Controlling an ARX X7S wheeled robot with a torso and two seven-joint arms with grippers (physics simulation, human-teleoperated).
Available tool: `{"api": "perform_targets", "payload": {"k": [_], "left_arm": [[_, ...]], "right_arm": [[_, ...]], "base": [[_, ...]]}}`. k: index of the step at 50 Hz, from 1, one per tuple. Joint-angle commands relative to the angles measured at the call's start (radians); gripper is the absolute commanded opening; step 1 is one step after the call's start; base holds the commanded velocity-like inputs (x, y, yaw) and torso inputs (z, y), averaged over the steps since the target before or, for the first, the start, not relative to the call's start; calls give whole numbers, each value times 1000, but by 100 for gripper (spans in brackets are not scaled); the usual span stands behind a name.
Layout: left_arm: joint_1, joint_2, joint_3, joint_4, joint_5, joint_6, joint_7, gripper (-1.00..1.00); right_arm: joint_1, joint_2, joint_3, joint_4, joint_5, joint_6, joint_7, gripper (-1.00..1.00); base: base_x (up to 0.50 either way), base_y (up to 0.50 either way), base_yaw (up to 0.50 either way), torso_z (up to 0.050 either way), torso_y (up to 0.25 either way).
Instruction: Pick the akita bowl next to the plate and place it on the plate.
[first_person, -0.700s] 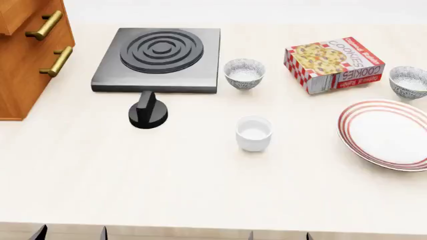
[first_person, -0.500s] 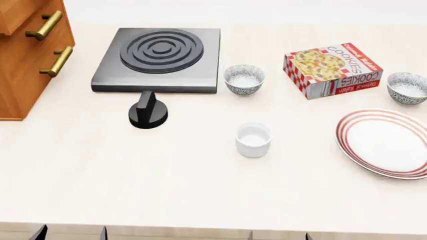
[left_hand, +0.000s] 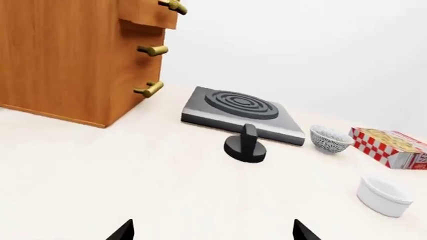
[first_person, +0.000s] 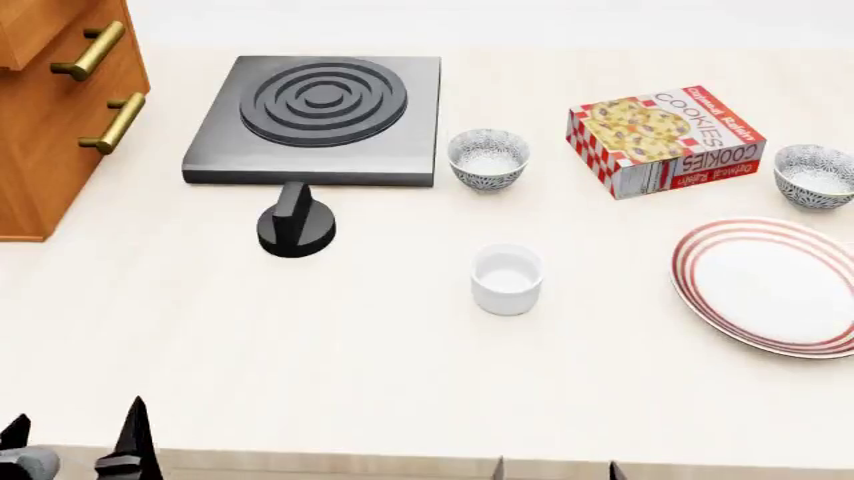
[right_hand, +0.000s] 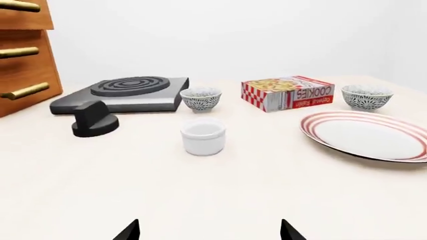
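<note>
Table (first_person: 400, 380) scene unchanged; left gripper (first_person: 74, 445) fingers risen into head view.

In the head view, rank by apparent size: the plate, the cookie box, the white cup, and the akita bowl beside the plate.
1. Plate, largest, though cut off at the right edge.
2. Cookie box.
3. White cup and akita bowl: look alike in width; the bowl is farther away, so no ranking.

The plate (first_person: 771, 287) is set at the table's (first_person: 334, 350) right edge, the akita bowl (first_person: 813, 175) just behind it, a cookie box (first_person: 663, 139) to the bowl's left, and a cup (first_person: 507, 279) left of the plate.
</note>
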Motion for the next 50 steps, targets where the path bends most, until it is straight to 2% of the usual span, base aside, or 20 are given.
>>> {"api": "perform_targets", "payload": {"k": [1, 2, 6, 7, 8, 9, 14, 19, 22, 30, 50], "left_arm": [[-86, -75, -160, -8, -149, -81, -4, 100], [-96, -72, -185, -23, -187, -96, -3, 100], [-117, -67, -205, -160, -126, 31, 13, 100], [-126, -66, -243, -147, -246, -41, 40, 100], [-119, -66, -219, -147, -168, 15, 17, 100], [-115, -67, -223, -133, -213, -14, 38, 100], [-134, -52, -260, -196, -253, 24, 58, 100], [-138, -50, -278, -208, -291, 19, 63, 100], [-116, -50, -252, -183, -253, 49, 71, 100], [-125, -53, -255, -201, -264, 48, 65, 100], [-117, -67, -245, -149, -286, 11, 23, 100]], "right_arm": [[24, 32, -3, -298, 131, 295, 13, 100], [35, 32, 3, -330, 158, 341, 17, 100], [114, 36, 34, -489, 259, 519, 55, 100], [152, 37, 51, -539, 284, 571, 78, 100], [166, 41, 51, -557, 284, 593, 92, 100], [187, 40, 63, -577, 308, 626, 100, 100], [284, 55, 94, -655, 365, 731, 136, 100], [332, 73, 109, -678, 381, 761, 150, 100], [324, 74, 128, -685, 390, 749, 152, 100], [318, 89, 134, -669, 400, 749, 152, 100], [315, 106, 129, -664, 424, 749, 161, 100]], "base": [[0, 0, 0, 0, 0], [0, 0, 0, 0, 0], [0, 0, 0, 0, 0], [0, 0, 0, 0, 0], [0, 0, 0, 0, 0], [0, 0, 0, 0, 0], [0, 0, 0, 0, 0], [0, 0, 0, 0, 0], [0, 0, 0, 0, 0], [0, -2, 0, 0, 0], [-28, -499, 0, 0, 0]]}}
